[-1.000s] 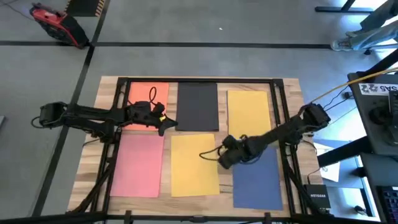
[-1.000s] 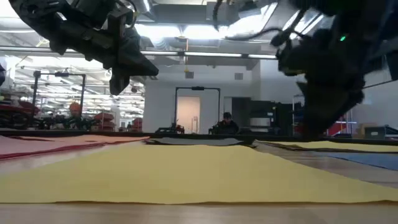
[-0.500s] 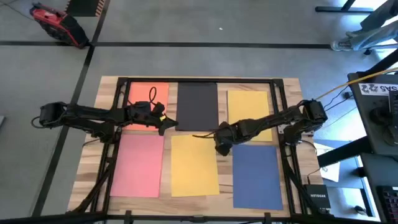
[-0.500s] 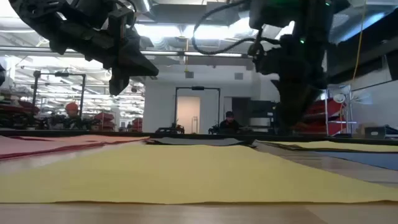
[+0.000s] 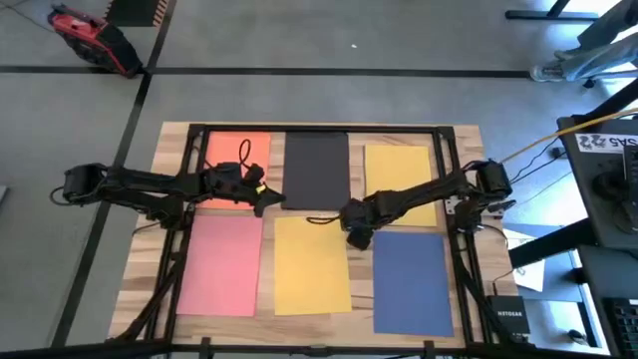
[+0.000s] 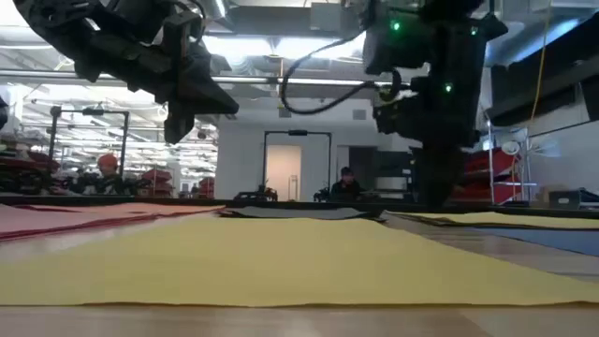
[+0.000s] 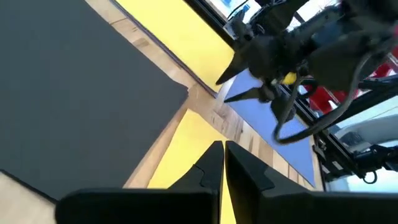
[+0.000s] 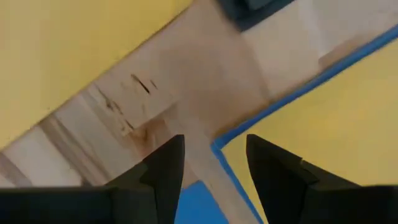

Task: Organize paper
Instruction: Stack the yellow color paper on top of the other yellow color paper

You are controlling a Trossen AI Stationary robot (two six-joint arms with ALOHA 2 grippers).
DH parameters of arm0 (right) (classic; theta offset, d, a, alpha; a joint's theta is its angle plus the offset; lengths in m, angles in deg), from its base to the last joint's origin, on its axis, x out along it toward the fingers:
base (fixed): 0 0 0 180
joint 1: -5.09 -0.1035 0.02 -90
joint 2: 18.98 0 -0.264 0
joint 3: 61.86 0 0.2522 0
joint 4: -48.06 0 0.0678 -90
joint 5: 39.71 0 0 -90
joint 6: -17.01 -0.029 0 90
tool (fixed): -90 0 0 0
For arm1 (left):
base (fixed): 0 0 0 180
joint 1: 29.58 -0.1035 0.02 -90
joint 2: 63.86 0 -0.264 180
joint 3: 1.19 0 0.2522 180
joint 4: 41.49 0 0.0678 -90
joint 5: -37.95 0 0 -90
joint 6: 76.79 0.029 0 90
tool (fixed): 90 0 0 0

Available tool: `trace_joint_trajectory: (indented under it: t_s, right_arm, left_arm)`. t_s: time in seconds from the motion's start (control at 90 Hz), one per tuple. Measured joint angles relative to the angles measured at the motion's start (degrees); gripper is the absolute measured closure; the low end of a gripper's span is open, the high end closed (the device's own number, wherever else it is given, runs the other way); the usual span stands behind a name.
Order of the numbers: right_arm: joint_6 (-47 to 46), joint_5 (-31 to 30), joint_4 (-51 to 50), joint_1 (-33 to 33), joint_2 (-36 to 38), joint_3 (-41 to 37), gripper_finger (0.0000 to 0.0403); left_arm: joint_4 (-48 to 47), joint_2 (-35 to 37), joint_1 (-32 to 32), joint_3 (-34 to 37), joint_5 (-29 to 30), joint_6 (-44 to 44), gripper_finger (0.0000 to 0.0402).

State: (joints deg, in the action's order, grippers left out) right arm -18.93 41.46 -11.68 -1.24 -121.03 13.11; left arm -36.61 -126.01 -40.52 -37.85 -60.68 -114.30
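Across the wooden tabletop [image 5: 464, 140], sheets of paper are lying flat in two rows: an orange sheet [image 5: 224, 150], a black sheet [image 5: 316, 170] and a yellow sheet [image 5: 397, 172] along the far row, and a pink sheet [image 5: 219, 264], a second yellow sheet [image 5: 311, 264] and a blue sheet [image 5: 411, 281] along the near row, each apart from its neighbours with bare wood showing between. The far yellow sheet is sitting on a blue one, but if organizing means gathering them into one pile, that work is looking hardly begun; if it means a tidy grid, most of it is looking done, though I cannot tell which is meant. The right gripper [image 5: 356, 227] is hovering over the gap where the near yellow sheet, the blue sheet and the far yellow sheet are coming close together, its fingers parted and gripping nothing, as its wrist view is showing. The left gripper [image 5: 261, 194] is hanging over the near left corner of the black sheet, fingers pressed together and empty. Off the table's right edge, a dark box [image 5: 506, 317] is bearing the word NETGEAR; nothing else is reading clearly
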Motion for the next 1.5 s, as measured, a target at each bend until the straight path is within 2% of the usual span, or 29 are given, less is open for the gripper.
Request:
trace_joint_trajectory:
  t_s: [0.311, 0.433, 0.6, 0.856, 0.967, 1.089, 1.356, 1.5]
  right_arm:
    - [1.8, 0.4, 2.0, 0.0, -2.5, 0.0, 0.0240]
    - [2.4, 0.3, 2.3, 0.4, -2.8, 0.0, 0.0252]
    - [2.6, -1.0, 2.9, 0.7, -2.8, -0.1, 0.0295]
    - [3.2, -3.7, 2.9, 0.7, -3.0, -0.2, 0.0385]
    - [3.2, -4.1, 2.5, 0.7, -3.0, -0.1, 0.0400]
    - [3.0, -4.3, 0.8, 0.0, -3.1, 0.9, 0.0379]
    - [-0.5, -3.3, -0.4, 0.0, -3.1, 1.3, 0.0266]
    - [-1.1, -5.2, -2.6, 0.0, -3.1, 1.3, 0.0246]
  left_arm:
    - [-0.1, 0.0, 0.1, 0.0, -0.6, -0.2, 0.0402]
    - [-0.1, 0.0, 0.1, 0.0, -0.6, -0.2, 0.0402]
    - [-0.2, 0.0, 0.1, 0.0, -0.6, -1.1, 0.0402]
    - [-0.1, 0.0, 0.1, 0.0, -0.6, -1.8, 0.0402]
    - [-0.1, 0.0, 0.1, 0.0, -0.6, -2.4, 0.0402]
    - [-0.1, 0.0, 0.1, 0.0, -0.6, -2.6, 0.0402]
    - [-0.1, 0.0, 0.1, 0.0, -0.6, -2.9, 0.0402]
    - [-0.1, 0.0, 0.1, 0.0, -0.6, -3.0, 0.0402]
